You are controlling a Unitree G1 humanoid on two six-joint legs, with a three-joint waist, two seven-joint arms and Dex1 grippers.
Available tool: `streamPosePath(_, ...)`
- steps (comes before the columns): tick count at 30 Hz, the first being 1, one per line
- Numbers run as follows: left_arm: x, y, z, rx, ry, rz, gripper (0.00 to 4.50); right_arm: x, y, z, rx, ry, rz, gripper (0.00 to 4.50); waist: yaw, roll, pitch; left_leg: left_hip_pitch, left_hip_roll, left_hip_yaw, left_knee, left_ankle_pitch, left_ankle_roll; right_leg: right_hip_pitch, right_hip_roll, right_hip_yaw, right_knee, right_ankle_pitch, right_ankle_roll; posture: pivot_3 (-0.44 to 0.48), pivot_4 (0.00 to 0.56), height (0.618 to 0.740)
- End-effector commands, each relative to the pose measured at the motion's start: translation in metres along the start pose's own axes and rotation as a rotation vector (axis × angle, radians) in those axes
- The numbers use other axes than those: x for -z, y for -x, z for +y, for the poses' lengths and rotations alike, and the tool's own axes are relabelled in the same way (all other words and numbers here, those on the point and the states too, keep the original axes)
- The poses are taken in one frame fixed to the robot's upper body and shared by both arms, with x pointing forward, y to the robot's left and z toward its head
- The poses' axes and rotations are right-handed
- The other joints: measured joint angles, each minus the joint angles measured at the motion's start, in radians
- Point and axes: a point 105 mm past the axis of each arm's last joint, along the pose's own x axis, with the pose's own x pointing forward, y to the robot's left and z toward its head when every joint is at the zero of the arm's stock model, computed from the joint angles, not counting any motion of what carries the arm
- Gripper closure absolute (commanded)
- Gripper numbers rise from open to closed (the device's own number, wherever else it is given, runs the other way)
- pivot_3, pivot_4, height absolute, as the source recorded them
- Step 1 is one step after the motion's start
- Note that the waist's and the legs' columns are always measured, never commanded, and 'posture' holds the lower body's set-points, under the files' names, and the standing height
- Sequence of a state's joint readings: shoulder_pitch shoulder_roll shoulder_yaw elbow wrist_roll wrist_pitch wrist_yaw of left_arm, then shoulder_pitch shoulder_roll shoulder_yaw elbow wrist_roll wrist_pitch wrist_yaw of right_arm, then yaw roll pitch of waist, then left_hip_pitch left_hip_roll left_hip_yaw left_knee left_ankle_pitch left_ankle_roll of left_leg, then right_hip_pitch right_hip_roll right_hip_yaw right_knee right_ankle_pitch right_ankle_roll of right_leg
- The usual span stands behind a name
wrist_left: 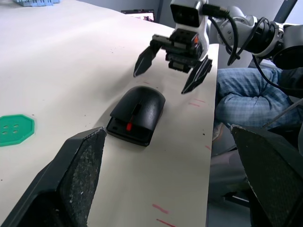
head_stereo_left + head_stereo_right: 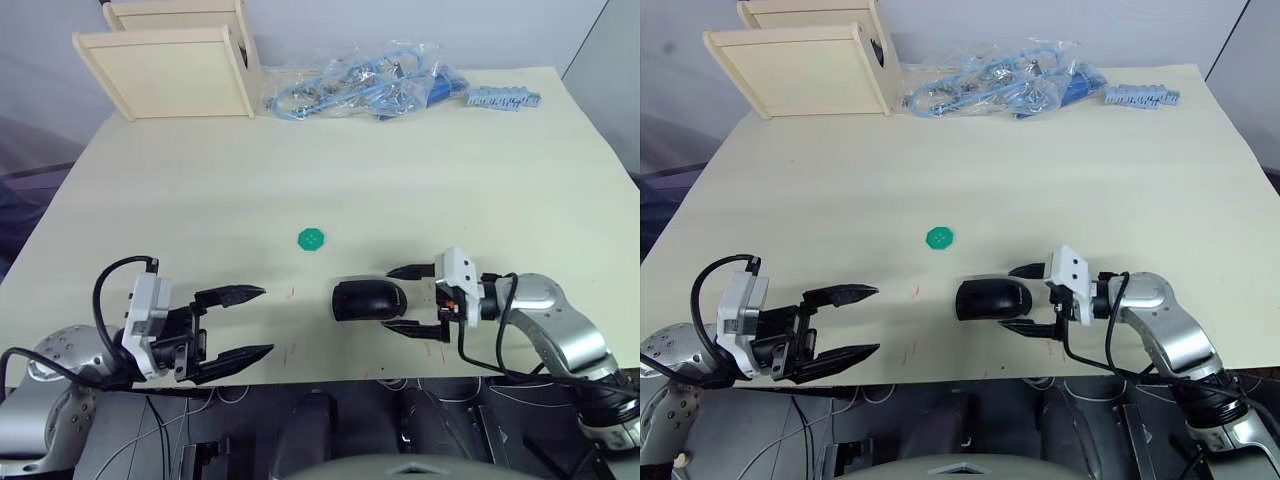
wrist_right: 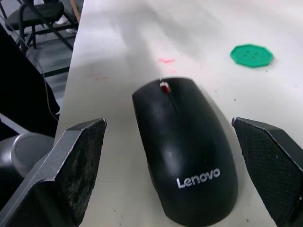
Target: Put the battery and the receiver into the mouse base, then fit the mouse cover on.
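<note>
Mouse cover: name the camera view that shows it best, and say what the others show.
Right wrist view: the mouse cover lies close, between the open right gripper's fingers, lettering readable. Left wrist view shows its front end and red wheel. The eye views show a small dark shape.

Pale table (image 2: 400, 180): assembled mouse (image 2: 368, 299), green disc (image 2: 312, 239), bagged cables (image 2: 360, 85), wooden box (image 2: 170, 60).

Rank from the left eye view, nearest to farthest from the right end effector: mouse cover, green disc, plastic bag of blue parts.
1. mouse cover: just ahead of the open right end effector, near table edge.
2. green disc: mid-table, beyond the mouse.
3. plastic bag of blue parts: at the far edge.
</note>
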State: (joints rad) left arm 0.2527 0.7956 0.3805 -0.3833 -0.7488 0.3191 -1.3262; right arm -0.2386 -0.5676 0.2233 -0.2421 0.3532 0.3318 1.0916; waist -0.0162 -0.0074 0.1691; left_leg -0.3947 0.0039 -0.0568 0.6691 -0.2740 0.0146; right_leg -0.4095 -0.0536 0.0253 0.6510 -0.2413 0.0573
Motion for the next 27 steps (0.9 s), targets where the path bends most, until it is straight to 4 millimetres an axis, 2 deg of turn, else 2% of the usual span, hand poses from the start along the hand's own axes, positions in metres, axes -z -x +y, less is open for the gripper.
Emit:
streamPosePath(1,-0.004,0.001,-0.002,0.013,-0.018,0.001,0.00,-0.007,-0.001,-0.003,-0.022,0.054,-0.026,0.03,0.000,0.000,0.000,0.000,0.000,0.000,0.000,0.000,0.000,0.000,0.000,0.000,0.000,0.000,0.000,0.000,0.150,0.740)
streamPosePath(19,-0.006,0.000,-0.002,0.014,-0.026,0.001,0.00,0.005,-0.002,-0.013,-0.048,0.072,-0.005,0.03,0.001,0.000,0.000,0.000,0.000,0.000,0.000,0.000,0.000,0.000,0.000,0.000,0.001,0.000,0.000,0.000,0.150,0.740)
streamPosePath(21,-0.007,0.000,-0.002,0.013,-0.027,0.000,0.00,0.006,-0.003,-0.013,-0.049,0.075,-0.002,0.53,0.001,0.000,0.000,0.000,0.000,0.000,0.000,0.000,0.000,0.000,0.000,0.000,0.001,0.000,0.000,0.000,0.150,0.740)
streamPosePath(27,-0.007,0.001,-0.003,0.009,-0.028,0.000,0.00,0.010,-0.002,-0.013,-0.048,0.083,0.010,0.53,0.000,0.000,0.000,0.000,0.000,0.000,0.000,0.000,0.000,0.000,0.000,0.000,0.001,0.000,0.000,0.000,0.150,0.740)
